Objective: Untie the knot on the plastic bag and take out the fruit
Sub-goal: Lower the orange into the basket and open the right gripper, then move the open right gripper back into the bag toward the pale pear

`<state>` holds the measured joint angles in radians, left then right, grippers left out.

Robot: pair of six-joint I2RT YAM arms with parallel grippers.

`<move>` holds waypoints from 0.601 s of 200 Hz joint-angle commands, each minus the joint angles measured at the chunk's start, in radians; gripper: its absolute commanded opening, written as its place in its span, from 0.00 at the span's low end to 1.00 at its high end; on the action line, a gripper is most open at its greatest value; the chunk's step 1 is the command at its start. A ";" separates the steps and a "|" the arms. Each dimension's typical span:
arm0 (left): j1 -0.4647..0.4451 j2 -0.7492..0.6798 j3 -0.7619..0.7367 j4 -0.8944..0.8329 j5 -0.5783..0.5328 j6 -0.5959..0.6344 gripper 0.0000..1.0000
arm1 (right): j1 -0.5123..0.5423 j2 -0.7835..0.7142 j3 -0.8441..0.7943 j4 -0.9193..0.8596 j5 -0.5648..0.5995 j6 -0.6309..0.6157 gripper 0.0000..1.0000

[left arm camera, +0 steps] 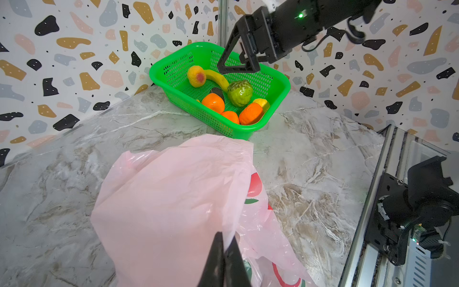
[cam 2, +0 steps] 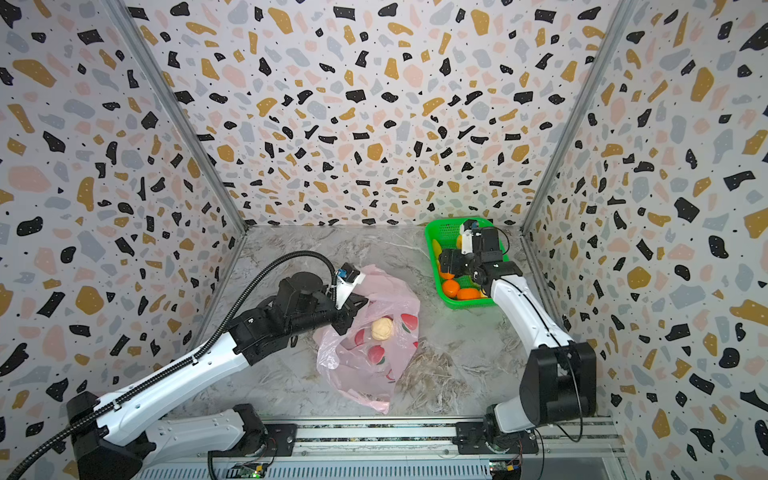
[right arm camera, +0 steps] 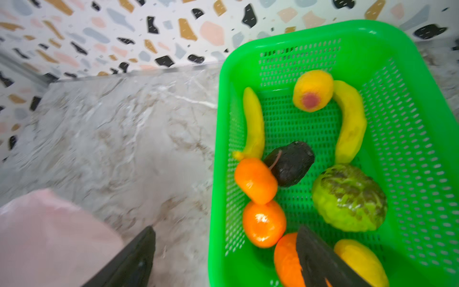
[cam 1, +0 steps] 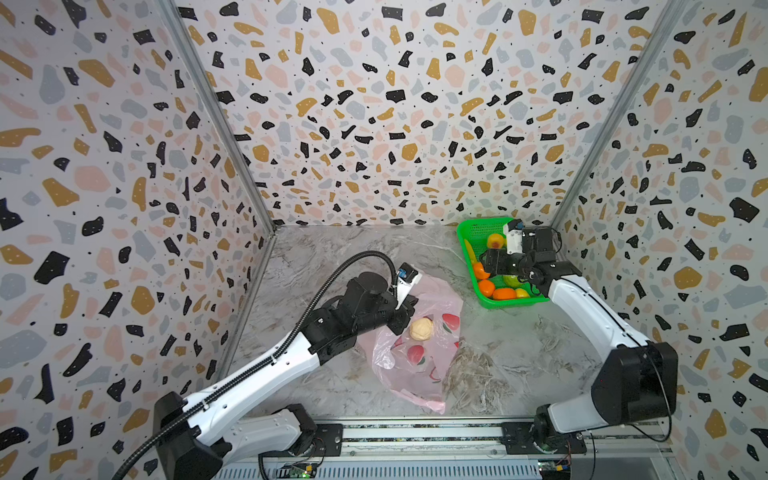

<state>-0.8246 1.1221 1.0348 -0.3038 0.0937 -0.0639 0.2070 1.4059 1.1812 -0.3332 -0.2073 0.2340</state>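
Bright, even, diffuse light fills all four views, so the tabletop (cam 1: pixel 332 245) carries only faint, soft shadows beneath the arms (cam 1: pixel 266 365), and small white glints sit on the glossy orange fruit (right arm camera: pixel 263 223). Both top views are sharp, though their wide angle splays the walls (cam 1: pixel 104 166) outward toward the edges. The right wrist view is smeared with blur, and the plastic bag (right arm camera: pixel 49 236) and right pincer (right arm camera: pixel 226 227) close to the lens look soft.

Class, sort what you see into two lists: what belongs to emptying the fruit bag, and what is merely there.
Job: plastic bag, pale fruit, fruit in basket, green basket, left gripper, right gripper.
Merely there: patterned walls, front rail.
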 commanded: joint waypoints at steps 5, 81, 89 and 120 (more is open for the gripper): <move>0.007 -0.021 0.008 0.055 0.005 0.010 0.00 | 0.107 -0.113 -0.060 -0.129 -0.097 -0.005 0.89; 0.008 -0.012 0.004 0.065 0.004 0.010 0.00 | 0.492 -0.346 -0.296 -0.082 -0.103 0.205 0.88; 0.007 -0.010 0.004 0.067 0.004 0.009 0.00 | 0.528 -0.341 -0.316 -0.063 -0.092 0.214 0.88; 0.008 -0.008 0.009 0.078 0.000 0.010 0.00 | 0.646 -0.281 -0.366 0.045 -0.063 0.211 0.88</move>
<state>-0.8246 1.1221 1.0348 -0.2817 0.0933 -0.0639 0.7891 1.0885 0.8375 -0.3794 -0.2996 0.4198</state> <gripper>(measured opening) 0.047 0.882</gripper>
